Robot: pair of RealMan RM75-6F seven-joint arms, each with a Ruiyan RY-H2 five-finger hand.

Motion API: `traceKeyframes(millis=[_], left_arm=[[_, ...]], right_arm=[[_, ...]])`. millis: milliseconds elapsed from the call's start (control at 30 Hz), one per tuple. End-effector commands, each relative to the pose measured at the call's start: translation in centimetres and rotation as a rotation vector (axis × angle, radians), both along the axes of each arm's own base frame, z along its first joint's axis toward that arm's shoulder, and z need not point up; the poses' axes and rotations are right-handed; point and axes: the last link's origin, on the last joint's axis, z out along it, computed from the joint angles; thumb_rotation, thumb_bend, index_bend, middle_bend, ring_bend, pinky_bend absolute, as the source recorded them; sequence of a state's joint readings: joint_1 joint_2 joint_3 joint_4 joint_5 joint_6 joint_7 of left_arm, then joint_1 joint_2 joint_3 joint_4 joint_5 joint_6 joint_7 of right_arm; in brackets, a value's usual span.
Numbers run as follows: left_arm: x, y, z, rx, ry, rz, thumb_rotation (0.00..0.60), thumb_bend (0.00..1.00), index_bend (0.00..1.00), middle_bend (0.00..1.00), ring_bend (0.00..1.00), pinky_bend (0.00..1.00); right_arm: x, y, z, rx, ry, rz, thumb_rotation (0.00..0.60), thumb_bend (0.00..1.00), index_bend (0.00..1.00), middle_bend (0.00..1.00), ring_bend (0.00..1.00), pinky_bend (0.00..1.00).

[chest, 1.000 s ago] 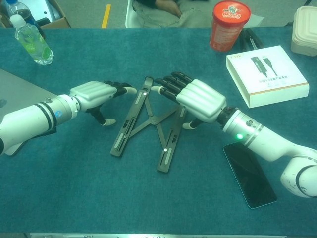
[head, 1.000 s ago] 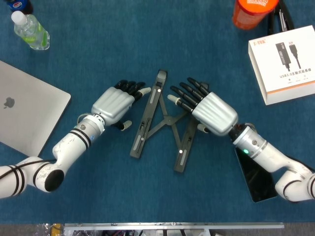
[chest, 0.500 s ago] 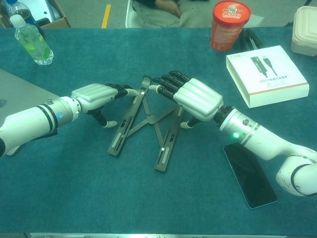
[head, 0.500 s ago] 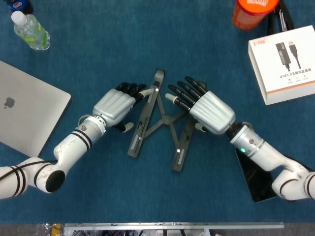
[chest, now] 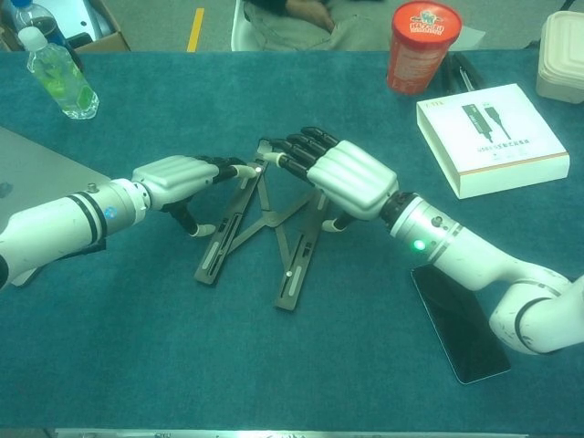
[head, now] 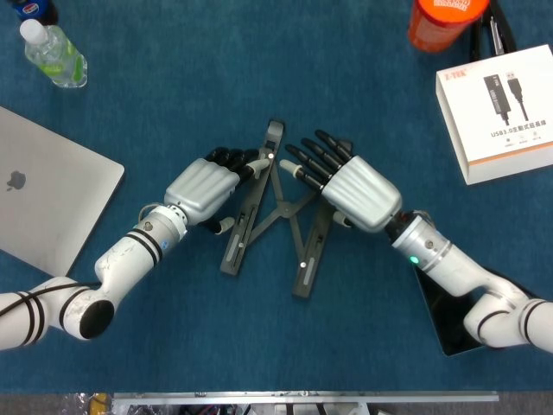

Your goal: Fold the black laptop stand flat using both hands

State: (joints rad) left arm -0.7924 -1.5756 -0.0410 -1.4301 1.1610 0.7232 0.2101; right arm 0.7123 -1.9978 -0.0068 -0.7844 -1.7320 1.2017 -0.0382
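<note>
The black laptop stand [head: 237,235] lies on the blue table as two long rails joined by crossed links, roughly parallel to each other. My left hand [head: 202,186] lies against the left rail, its pale fingertip [head: 249,163] touching the rail's upper part and its thumb beside the rail lower down. My right hand [head: 352,188] lies over the right rail and the links, with fingers spread reaching to the stand's far tip. In the chest view the stand [chest: 294,266] lies between the left hand [chest: 178,177] and the right hand [chest: 345,179]. Neither hand closes around it.
A silver laptop [head: 43,186] lies at the left and a water bottle [head: 54,54] at the far left. An orange cup [head: 441,22] and a white box [head: 505,112] stand at the far right. A black phone [head: 449,316] lies under my right forearm.
My right hand has pushed leftward, and the right rail has swung closer to the left one. The whole stand has shifted slightly left. My left hand has barely moved.
</note>
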Motion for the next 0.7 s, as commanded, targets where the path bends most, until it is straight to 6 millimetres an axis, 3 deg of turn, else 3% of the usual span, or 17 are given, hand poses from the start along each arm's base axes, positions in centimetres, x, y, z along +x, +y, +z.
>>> traceKeyframes(millis=[33,700], left_arm=[[0.1,0.0,0.0,0.0,-0.004,0.003,0.6,0.3,0.0,0.0,0.0,0.04],[0.1,0.2,0.9,0.01,-0.024,0.027,0.6,0.29,0.0,0.0,0.0,0.04]], right_arm=[[0.4,-0.1,-0.2,-0.002,-0.005,0.004,0.6,0.0,0.0,0.0,0.0,0.0],[2.2,-2.1,-1.2,-0.019,0.018,0.005,0.6,0.0,0.0,0.0,0.0,0.0]])
